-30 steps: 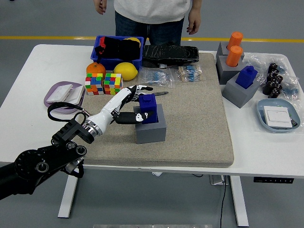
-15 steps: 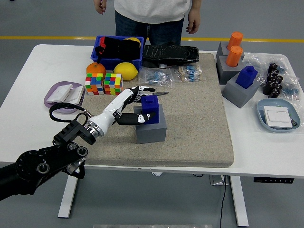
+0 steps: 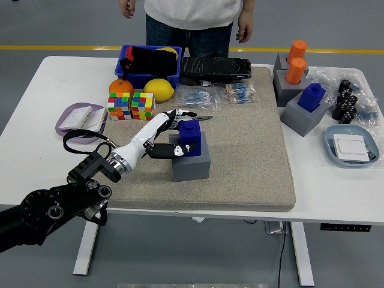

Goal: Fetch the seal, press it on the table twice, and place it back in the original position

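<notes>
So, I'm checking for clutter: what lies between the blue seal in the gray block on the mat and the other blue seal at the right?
In the head view, only bare mat lies between the blue seal by the left hand and the other blue seal.

Single head view, no second view to share scene. Camera high on robot's side, facing forward and down over counter (image 3: 36, 120). Counter's near edge crosses lower picture; floor and counter legs visible beneath. Far edge near top, person's torso (image 3: 192, 18) cut off above. Medium distance: most of counter width fits frame. Left arm enters lower left corner; robot hand (image 3: 165, 132) sits left of picture centre.
</notes>
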Controlling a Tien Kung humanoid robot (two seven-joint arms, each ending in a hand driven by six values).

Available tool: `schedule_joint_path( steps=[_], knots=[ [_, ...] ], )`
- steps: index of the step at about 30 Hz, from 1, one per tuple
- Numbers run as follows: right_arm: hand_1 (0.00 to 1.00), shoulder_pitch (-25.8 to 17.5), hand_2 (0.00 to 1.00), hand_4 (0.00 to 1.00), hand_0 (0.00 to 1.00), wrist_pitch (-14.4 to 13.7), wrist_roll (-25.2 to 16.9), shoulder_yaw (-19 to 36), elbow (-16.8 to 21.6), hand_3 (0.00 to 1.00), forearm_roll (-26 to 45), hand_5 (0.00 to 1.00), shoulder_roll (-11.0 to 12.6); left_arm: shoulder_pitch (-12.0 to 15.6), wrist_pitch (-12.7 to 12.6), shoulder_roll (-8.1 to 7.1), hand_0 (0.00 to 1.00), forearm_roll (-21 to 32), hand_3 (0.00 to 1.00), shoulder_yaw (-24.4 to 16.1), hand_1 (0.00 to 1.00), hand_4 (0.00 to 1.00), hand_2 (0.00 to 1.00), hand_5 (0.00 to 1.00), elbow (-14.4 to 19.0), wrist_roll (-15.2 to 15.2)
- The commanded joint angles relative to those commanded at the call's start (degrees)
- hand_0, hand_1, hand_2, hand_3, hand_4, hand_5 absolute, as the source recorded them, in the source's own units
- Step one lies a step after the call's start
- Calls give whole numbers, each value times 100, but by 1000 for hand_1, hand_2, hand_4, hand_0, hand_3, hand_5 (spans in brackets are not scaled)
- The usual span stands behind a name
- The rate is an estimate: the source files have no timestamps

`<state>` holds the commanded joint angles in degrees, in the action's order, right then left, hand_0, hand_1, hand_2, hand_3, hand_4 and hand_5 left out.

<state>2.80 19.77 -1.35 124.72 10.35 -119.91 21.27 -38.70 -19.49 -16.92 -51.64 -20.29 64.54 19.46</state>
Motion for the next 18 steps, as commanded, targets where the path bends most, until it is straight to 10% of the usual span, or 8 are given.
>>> schedule_joint_path(
  steps=[18],
  knots=[
    [824,2,830,998,923,-5,-9,27,4,857,-9,825,-1,-5,-38,4,667,-145,786,51,504,637,530,2,-61,-1]
  ],
)
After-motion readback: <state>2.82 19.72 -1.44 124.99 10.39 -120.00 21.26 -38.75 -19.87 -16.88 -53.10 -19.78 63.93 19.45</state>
